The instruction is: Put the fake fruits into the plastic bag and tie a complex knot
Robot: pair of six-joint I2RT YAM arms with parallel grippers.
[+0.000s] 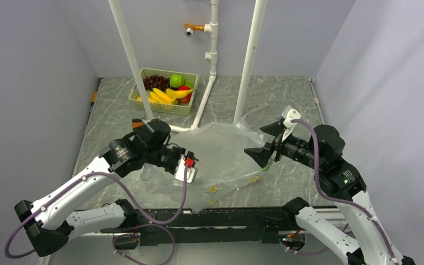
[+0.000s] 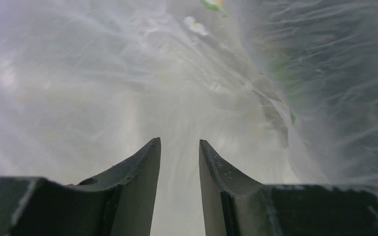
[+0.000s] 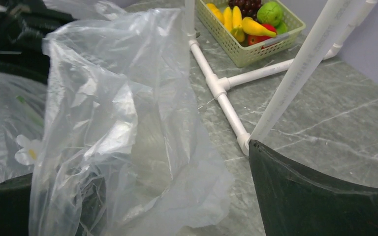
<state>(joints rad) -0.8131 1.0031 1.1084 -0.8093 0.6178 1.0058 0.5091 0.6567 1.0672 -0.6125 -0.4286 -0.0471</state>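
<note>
While fruits [image 1: 165,91] sit in far basket [image 1: 168,108], bag [image 1: 221,152] is up at grippers, looks empty. Left gripper [image 2: 179,141] part open at bag; right gripper [image 1: 261,140] wide open, holds nothing. No knot yet.

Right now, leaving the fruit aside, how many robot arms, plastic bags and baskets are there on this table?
Robot arms: 2, the left arm and the right arm
Plastic bag: 1
Basket: 1
Total: 4
</note>
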